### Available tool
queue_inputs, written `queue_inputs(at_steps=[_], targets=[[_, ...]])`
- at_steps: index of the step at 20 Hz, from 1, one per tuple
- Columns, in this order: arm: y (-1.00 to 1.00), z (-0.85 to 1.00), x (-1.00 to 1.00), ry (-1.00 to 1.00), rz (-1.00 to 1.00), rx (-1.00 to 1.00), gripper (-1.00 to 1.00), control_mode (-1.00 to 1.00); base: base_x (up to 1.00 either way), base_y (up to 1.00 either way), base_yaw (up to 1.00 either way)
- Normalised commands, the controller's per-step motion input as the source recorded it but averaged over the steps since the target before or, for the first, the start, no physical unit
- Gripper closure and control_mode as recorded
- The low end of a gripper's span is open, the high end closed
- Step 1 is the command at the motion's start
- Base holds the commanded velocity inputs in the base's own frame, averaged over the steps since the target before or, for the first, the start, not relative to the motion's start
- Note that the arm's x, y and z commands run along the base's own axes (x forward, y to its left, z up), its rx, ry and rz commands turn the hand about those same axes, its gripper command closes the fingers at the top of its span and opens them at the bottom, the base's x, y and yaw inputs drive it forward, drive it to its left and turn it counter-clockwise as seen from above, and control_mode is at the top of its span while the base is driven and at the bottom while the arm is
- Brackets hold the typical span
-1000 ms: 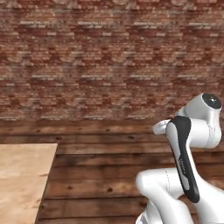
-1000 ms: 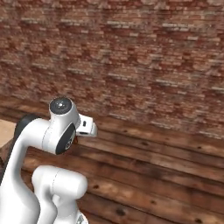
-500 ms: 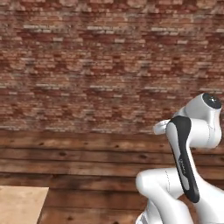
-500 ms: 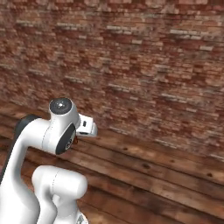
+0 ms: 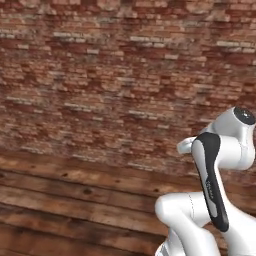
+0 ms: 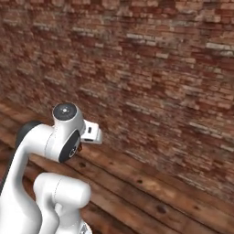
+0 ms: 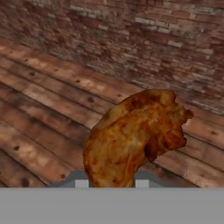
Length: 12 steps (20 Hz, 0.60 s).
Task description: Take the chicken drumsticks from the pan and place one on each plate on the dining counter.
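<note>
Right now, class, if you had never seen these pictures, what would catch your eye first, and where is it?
The reddish-brown chicken drumstick stands out first, filling the middle of the hand view and rising from the end effector, which is shut on it. Behind it runs a red brick wall across the top of every view, with a dark plank floor below. The white arm bends up at the lower right of the left base view.

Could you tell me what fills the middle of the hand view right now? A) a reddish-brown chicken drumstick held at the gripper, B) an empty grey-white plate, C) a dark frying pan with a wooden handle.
A: the chicken drumstick rises from the gripper, over wooden boards.
</note>
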Motion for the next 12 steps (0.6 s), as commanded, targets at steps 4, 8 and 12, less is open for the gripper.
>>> queue_inputs(at_steps=[4, 8, 12], targets=[[0.0, 0.0, 0.0, 0.0, 0.0, 0.0, 1.0, 1.0, 1.0, -0.01, 0.54], [0.0, 0.0, 0.0, 0.0, 0.0, 0.0, 1.0, 1.0, 0.95, -0.03, 0.6], [0.0, 0.0, 0.0, 0.0, 0.0, 0.0, 1.0, 1.0, 0.85, -0.07, 0.67]])
